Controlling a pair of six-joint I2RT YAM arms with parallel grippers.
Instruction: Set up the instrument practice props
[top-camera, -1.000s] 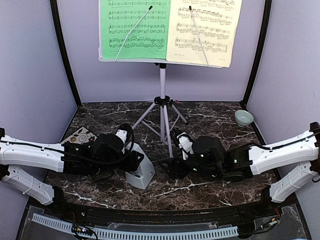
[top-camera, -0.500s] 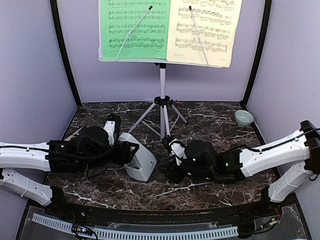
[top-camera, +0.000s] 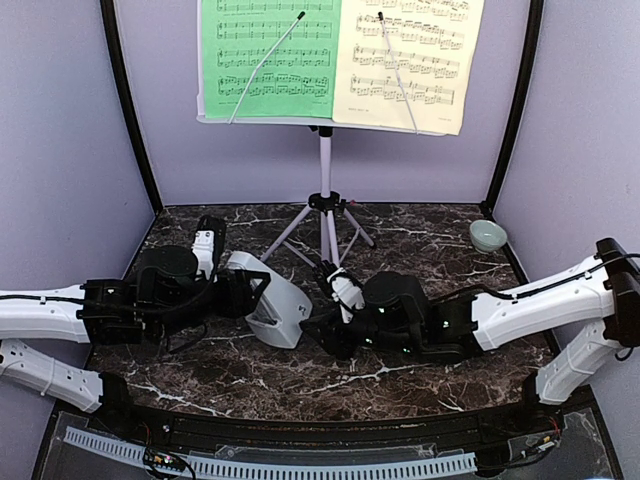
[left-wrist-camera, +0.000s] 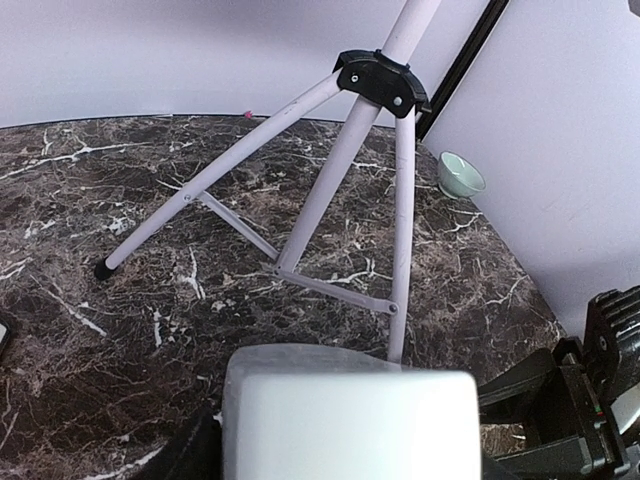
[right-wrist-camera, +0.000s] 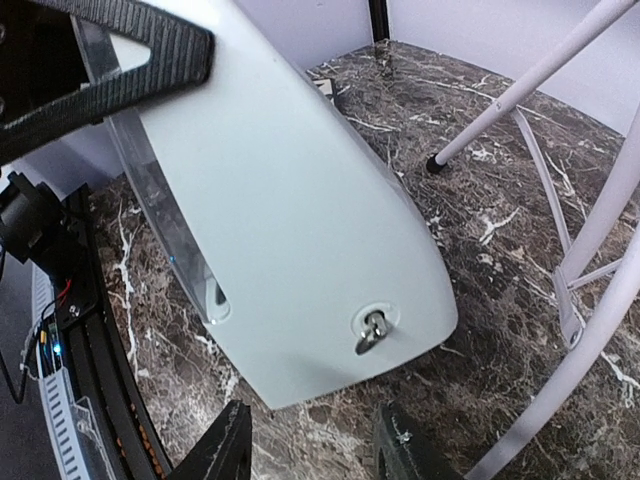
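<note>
The white tripod music stand (top-camera: 325, 205) stands at the back centre and carries the green sheet (top-camera: 270, 55) and the pale-yellow sheet (top-camera: 410, 55) on its desk. My left gripper (top-camera: 250, 295) is shut on the light-grey pyramid metronome (top-camera: 278, 312) and holds it tilted just left of the stand's legs. The metronome fills the bottom of the left wrist view (left-wrist-camera: 350, 420). In the right wrist view its side with the winding key (right-wrist-camera: 373, 328) faces me. My right gripper (right-wrist-camera: 312, 455) is partly open and empty, right beside the metronome's lower end, not touching it.
The stand's legs (left-wrist-camera: 300, 215) spread over the dark marble table (top-camera: 430, 370) just behind both grippers. A small pale-green bowl (top-camera: 487, 235) sits at the back right corner, also in the left wrist view (left-wrist-camera: 460, 173). Purple walls close in left, right and behind.
My left gripper has lifted the metronome up and slightly to the left, tilting it more. My right gripper has followed it to the left and is closing.
</note>
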